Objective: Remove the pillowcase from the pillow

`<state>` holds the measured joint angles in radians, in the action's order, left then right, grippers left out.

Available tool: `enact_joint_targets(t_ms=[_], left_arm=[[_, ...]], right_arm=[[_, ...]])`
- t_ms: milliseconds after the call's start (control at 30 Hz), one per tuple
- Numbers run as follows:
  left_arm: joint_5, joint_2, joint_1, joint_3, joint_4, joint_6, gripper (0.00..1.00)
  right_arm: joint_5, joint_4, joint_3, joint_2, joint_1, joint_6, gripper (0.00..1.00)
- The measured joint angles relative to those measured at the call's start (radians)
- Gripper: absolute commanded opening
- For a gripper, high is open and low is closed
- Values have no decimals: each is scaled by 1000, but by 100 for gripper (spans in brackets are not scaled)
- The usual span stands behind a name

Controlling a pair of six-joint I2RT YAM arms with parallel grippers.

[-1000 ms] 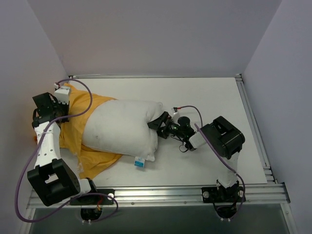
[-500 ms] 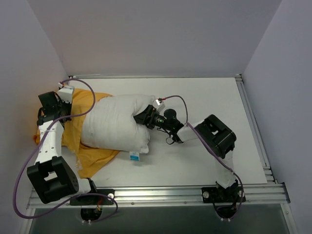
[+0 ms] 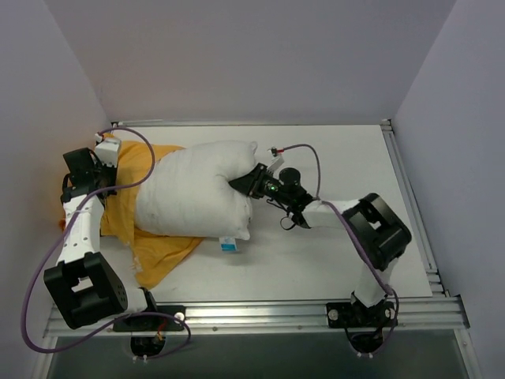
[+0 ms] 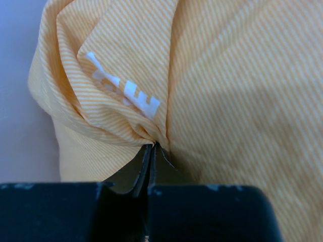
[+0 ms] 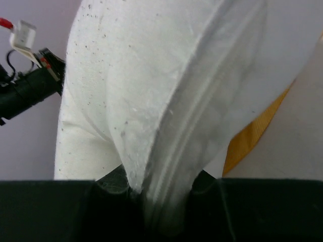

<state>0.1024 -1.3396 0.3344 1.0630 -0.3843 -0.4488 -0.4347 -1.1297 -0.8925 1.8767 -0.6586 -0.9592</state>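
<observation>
The white pillow [image 3: 189, 197] lies left of the table's middle, with its left end still inside the orange-yellow pillowcase [image 3: 130, 170]. A blue-and-white tag [image 3: 227, 244] hangs at its near right corner. My left gripper [image 4: 151, 146] is shut on a bunched fold of the pillowcase [image 4: 232, 91], just below its white print [image 4: 126, 93]. In the top view the left gripper [image 3: 110, 175] sits at the case's far left. My right gripper [image 5: 162, 194] is shut on the seamed edge of the pillow [image 5: 126, 85], at its right end [image 3: 241, 183]. A sliver of pillowcase [image 5: 252, 136] shows behind.
Purple walls close in the white table [image 3: 331, 158] on the left, back and right. A metal rail [image 3: 276, 312] runs along the near edge. Loose cables [image 3: 296, 150] arc over both wrists. A flap of pillowcase [image 3: 162, 253] lies near the left arm's base [image 3: 83, 288].
My right gripper pushed left into the pillow's end, closed on its edge, then drew it back right and farther away. The left gripper kept its hold on the pillowcase.
</observation>
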Motion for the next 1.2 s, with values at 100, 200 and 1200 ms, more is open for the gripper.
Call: enact_joint_targets(t_ms=[100,200,1200], left_arm=[[18,0,1,9,-19,10,2],[42,0,7,40,-42,24,2],[294,-84,6,82,-223,-1,35]], right_arm=[[-26,55,98,-176,100,3,0],[-98,63,163,-341,273,-5,0],[-552,831,180,-805,977,279,0]])
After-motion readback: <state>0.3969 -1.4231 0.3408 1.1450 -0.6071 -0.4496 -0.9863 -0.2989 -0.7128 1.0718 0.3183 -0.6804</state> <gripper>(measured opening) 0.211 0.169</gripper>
